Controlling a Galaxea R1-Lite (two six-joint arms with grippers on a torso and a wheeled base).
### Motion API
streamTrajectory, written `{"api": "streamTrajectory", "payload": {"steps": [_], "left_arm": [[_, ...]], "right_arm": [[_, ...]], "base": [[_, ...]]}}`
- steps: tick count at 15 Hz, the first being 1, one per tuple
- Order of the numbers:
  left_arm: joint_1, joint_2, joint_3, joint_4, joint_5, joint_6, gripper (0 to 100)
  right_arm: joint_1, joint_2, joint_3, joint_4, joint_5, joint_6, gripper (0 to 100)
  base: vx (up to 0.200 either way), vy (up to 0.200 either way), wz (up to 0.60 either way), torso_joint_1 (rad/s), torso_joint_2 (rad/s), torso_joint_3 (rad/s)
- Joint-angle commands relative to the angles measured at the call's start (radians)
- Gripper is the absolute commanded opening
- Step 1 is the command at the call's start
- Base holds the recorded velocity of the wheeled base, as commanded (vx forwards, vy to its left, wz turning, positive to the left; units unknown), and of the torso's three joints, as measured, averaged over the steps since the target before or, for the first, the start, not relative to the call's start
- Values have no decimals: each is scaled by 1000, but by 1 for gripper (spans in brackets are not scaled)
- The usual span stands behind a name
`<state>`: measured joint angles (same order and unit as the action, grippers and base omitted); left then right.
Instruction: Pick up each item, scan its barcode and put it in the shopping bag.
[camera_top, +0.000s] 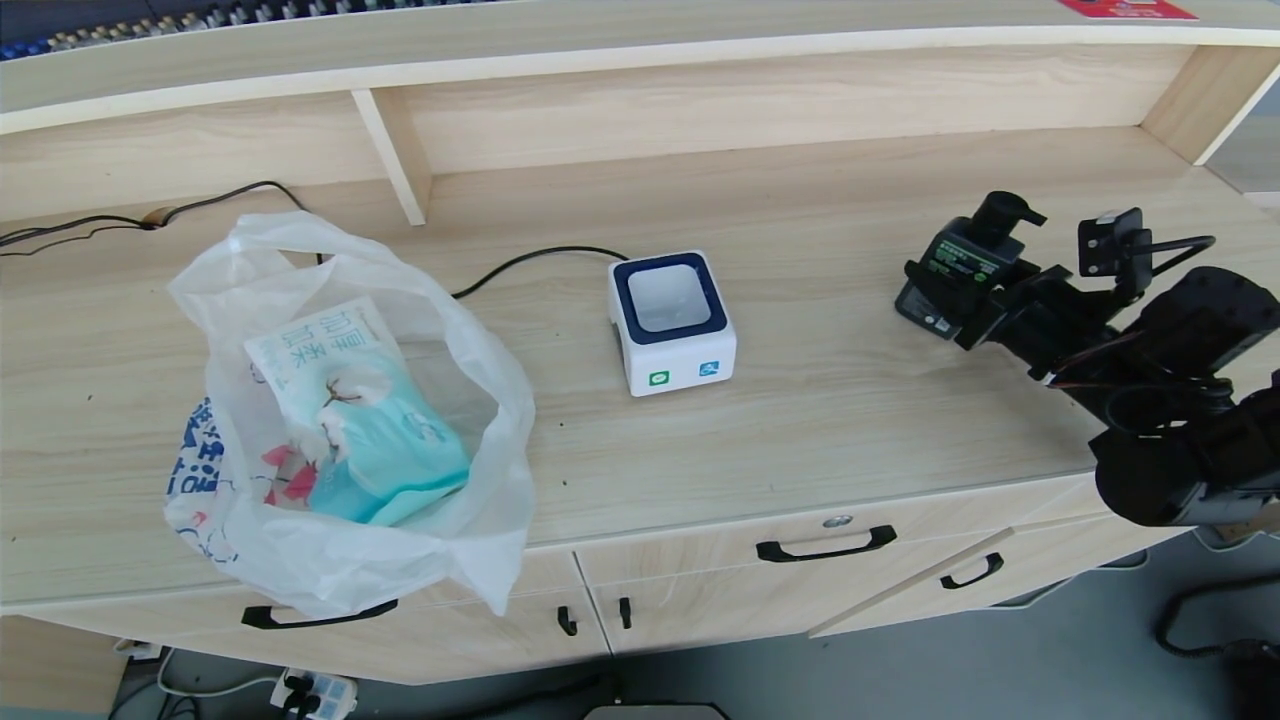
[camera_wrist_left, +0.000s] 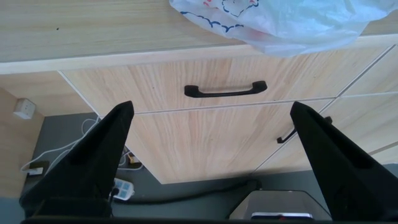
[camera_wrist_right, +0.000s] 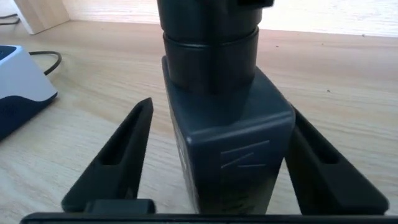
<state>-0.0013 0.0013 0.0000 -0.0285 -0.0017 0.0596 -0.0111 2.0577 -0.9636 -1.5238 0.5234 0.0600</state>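
Pick-up step, by my reading: right gripper (camera_wrist_right: 221, 115) set about black pump bottle (camera_top: 960, 262), right of frame; grip cannot be told; left gripper (camera_wrist_left: 211, 107) agape; next, barcode must face scanner (camera_top: 671, 320), centre.

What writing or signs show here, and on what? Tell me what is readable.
Nothing can be quoted for sure.
Tissue pack: large characters, upside down, not reliably readable.
Shopping bag: blue print, crumpled, unreadable.
Scanner: one green and one blue icon, no words.
Black bottle: green label, too small.
Red sign, far right corner: blurred.
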Motion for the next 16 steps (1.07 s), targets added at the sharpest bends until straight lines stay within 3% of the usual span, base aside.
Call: {"api": "streamTrajectory", "payload": {"steps": [1,6,8,9,11,12,16], "left_arm": [[0,0,0,-1,0,0,100],[0,0,0,-1,0,-4,100],[0,0,0,1,0,-4,100],[0,0,0,1,0,-4,100],[0,0,0,1,0,-4,100],[0,0,0,1,0,-6,100],[0,0,0,2,0,-7,100]], "right_arm": [[0,-1,0,-1,0,0,0],[20,-19,60,-47,1,20,0],[51,-106,197,-47,-6,26,0],[60,-237,362,-47,-6,21,0],[160,-444,569,-47,-52,17,0],[204,-516,641,-47,-143,15,0],[379,-593,681,-47,-263,47,0]], "base": [[0,0,0,0,0,0],[0,0,0,0,0,0],[0,0,0,0,0,0],[0,0,0,0,0,0],[0,0,0,0,0,0],[0,0,0,0,0,0],[0,0,0,0,0,0]]}}
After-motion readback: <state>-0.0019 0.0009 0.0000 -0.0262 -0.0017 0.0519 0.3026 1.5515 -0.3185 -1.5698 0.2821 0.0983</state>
